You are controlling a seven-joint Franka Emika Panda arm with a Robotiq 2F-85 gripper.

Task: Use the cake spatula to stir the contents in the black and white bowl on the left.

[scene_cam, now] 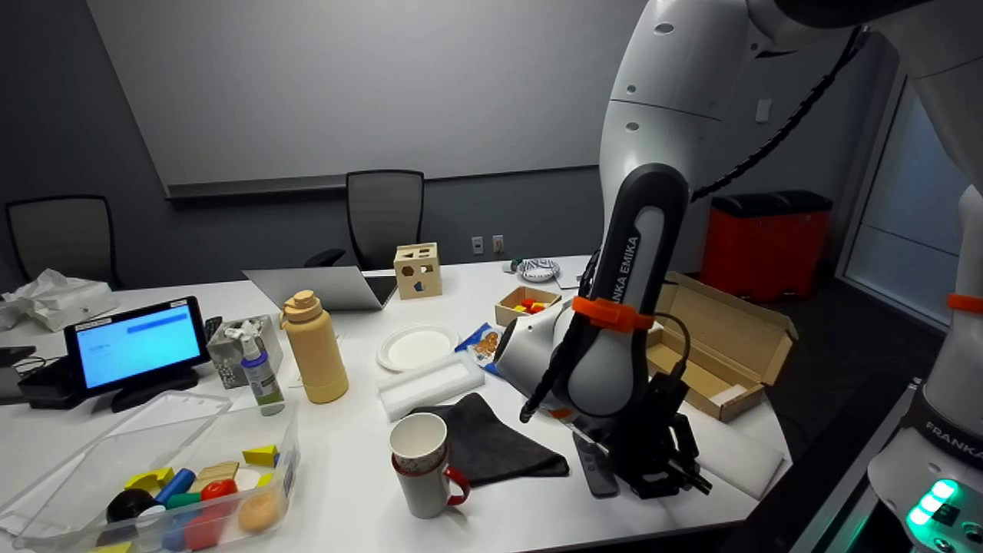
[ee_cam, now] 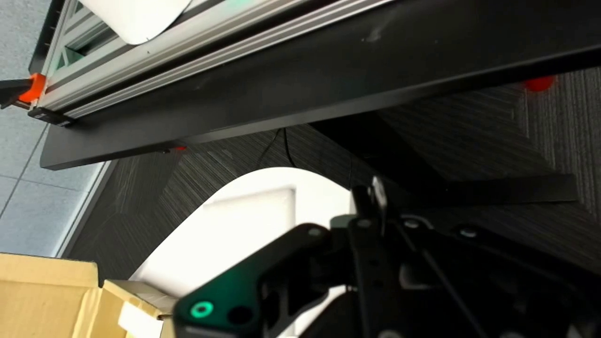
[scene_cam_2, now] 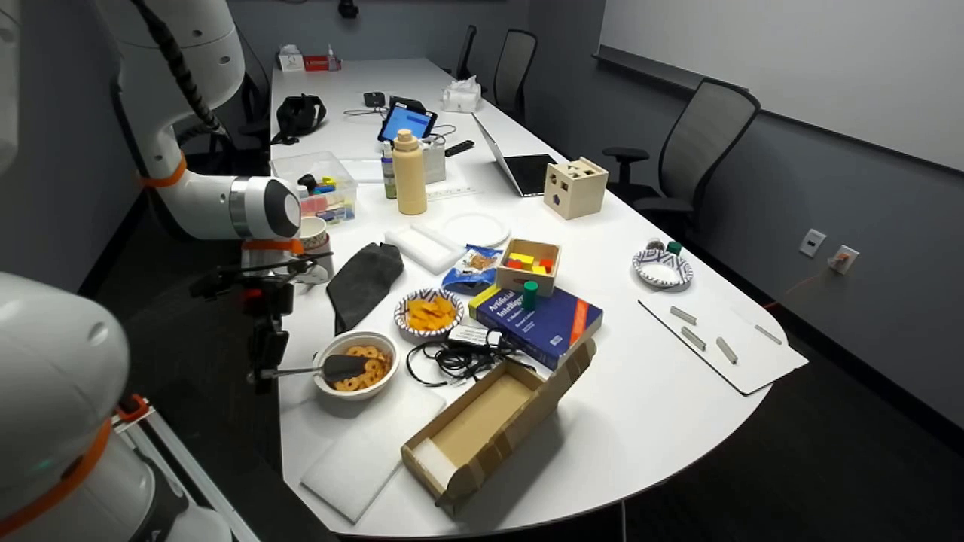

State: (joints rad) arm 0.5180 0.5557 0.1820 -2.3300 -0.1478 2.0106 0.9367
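Note:
My gripper [scene_cam_2: 264, 369] is shut on the metal handle of the cake spatula [scene_cam_2: 344, 367] just past the table edge. In an exterior view, its black blade lies over orange ring-shaped snacks in a white bowl [scene_cam_2: 360, 394]. Behind that bowl stands the black and white bowl [scene_cam_2: 404, 325], patterned on its sides and filled with orange-yellow chips; the spatula is apart from it. A metal tip sticks out between the dark fingers [ee_cam: 364, 206] in the wrist view. Seen from an exterior view where the gripper [scene_cam: 680, 470] is low, the arm hides the snack bowls.
Close to the white bowl lie a white foam pad [scene_cam_2: 361, 459], an open cardboard box [scene_cam_2: 489, 406], black cables [scene_cam_2: 463, 361] and a blue book [scene_cam_2: 542, 316]. A dark cloth [scene_cam: 499, 445], a remote [scene_cam: 595, 468] and stacked mugs [scene_cam: 425, 468] sit beside the arm.

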